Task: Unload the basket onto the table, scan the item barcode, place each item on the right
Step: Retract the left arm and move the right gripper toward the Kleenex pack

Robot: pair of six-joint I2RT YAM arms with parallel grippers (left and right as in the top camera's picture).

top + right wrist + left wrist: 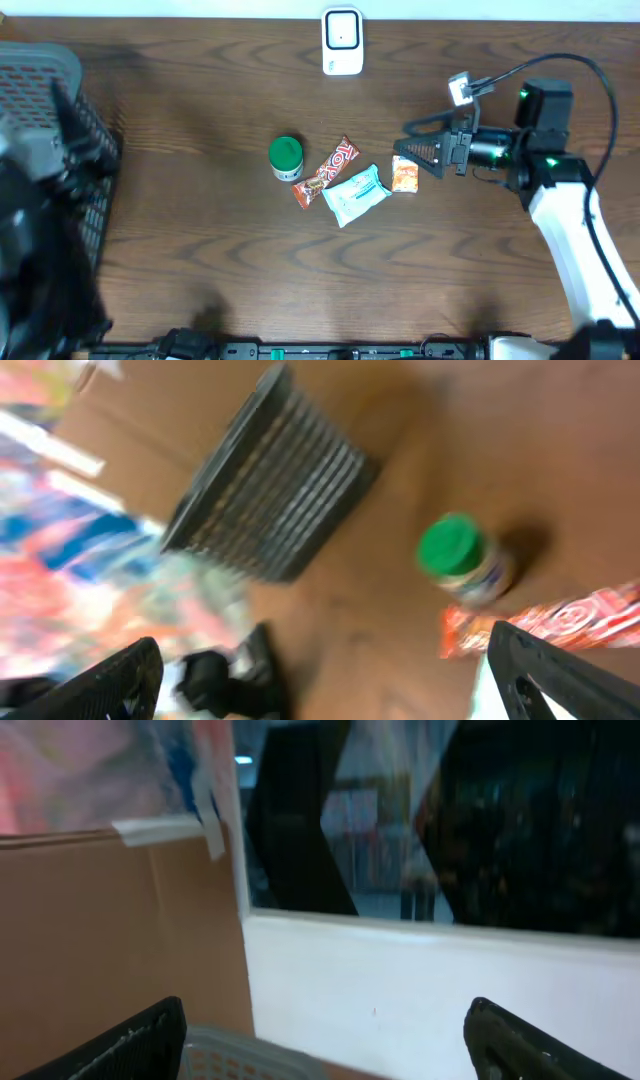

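Four items lie mid-table: a green-lidded jar (286, 158), a red candy bar (326, 172), a pale blue pouch (356, 194) and a small orange packet (405, 174). No barcode shows on any of them. My right gripper (406, 142) hovers open just beside the orange packet, holding nothing. The blurred right wrist view shows its spread jaws (330, 675), with the jar (460, 555) and candy bar (565, 618) ahead. In the left wrist view my left gripper (325, 1042) is open and empty, facing a white wall above a basket rim (250, 1060).
A white scanner-like device (341, 41) stands at the table's back edge. A dark slatted basket (60, 120) sits at the far left under my blurred left arm (30, 230). The basket (275, 485) also appears in the right wrist view. A cardboard panel (100, 940) stands left of the wall.
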